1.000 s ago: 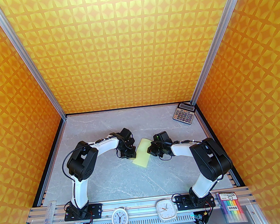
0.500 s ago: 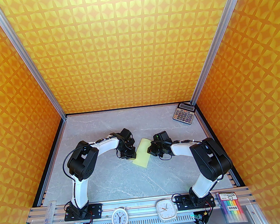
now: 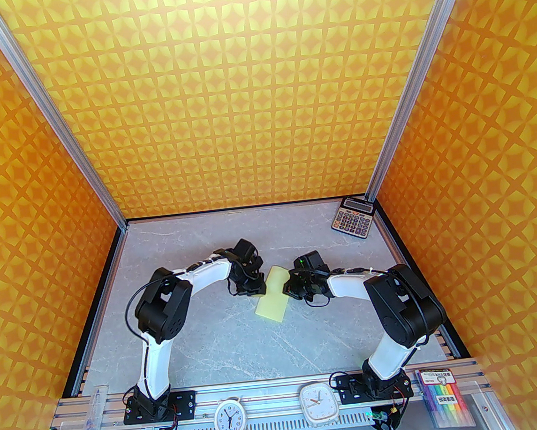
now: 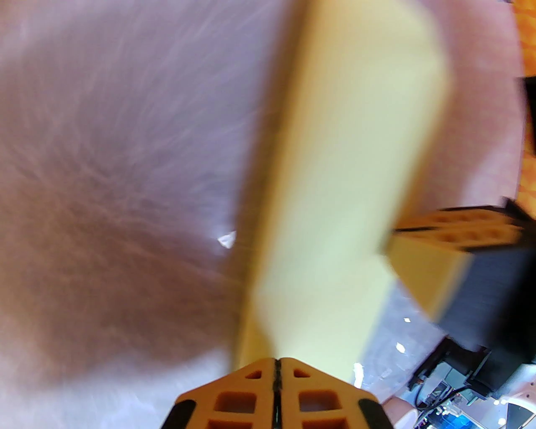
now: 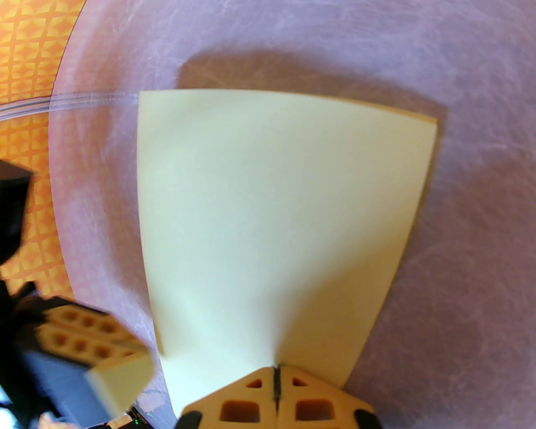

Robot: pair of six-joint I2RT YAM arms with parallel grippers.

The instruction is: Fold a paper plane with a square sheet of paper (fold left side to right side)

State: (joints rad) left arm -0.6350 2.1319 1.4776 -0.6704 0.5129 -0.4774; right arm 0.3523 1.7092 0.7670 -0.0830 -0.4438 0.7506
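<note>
Top external: one square sheet of paper, pinched by left gripper, right gripper.

Where everything sits on our bench right now

We've got the square sheet of paper about mid-table, pinched from both sides: the left gripper on its left edge, the right gripper on its right edge. The calculator sits in the far right corner, well apart from the paper. On the near rail, between the two arm bases, we see the left clock and the right clock side by side, and the marker pack lies right of the right base.
</note>
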